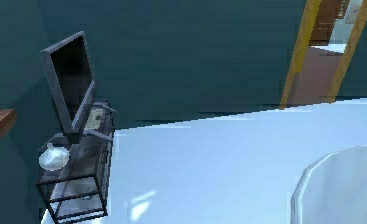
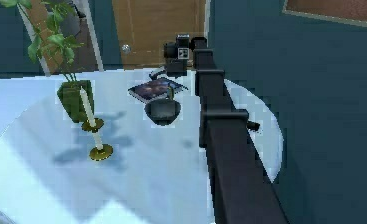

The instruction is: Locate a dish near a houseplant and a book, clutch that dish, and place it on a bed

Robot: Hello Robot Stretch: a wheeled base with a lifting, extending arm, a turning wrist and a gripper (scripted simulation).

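Dish (image 2: 163, 111), dark and bowl-shaped, sits on the pale round table (image 2: 31, 150) beside a book (image 2: 148, 90), with a houseplant (image 2: 53, 40) far left. Gripper (image 2: 174, 70) is close by it; how wide it stands and whether it holds anything cannot be told. Lift straight up, clear of the candle (image 2: 86, 105).

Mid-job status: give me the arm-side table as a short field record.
table: round, pale
dish: dark bowl, on the table next to the book
houseplant: potted, toward the arm side view's left
candle: white, upright in a holder, by the plant
gripper: above the bowl in the picture; cannot tell whether it holds anything
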